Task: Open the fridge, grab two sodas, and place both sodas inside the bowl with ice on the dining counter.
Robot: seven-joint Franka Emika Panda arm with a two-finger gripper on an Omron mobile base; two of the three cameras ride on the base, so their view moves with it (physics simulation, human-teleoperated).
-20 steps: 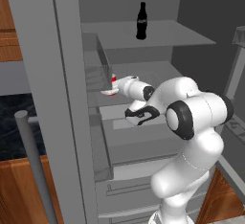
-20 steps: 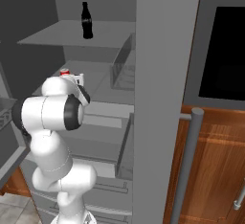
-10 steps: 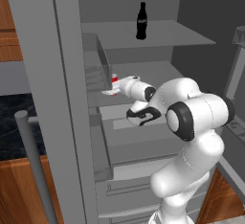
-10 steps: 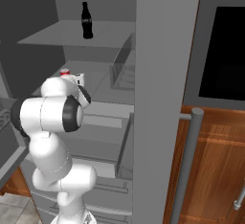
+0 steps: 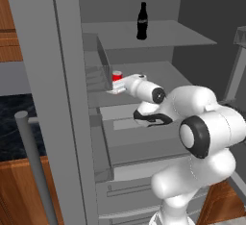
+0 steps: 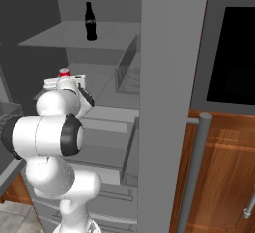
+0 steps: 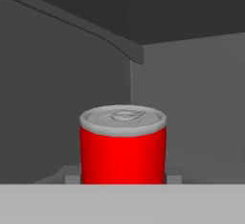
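Fridge (image 5: 67, 99) open, gripper (image 5: 114, 88) holding the red can (image 7: 123, 146) just off the middle shelf. Next: lift out. Bottle (image 5: 141, 21) waits above.

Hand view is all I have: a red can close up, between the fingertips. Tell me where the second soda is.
Observer: The black bottle stands upright on the upper shelf, one level above the red can and to its right.
Operator: Check that the way out is clear.
Observer: Both doors stand swung open, the left door and the right door flanking the arm, so the front of the shelves is unobstructed.
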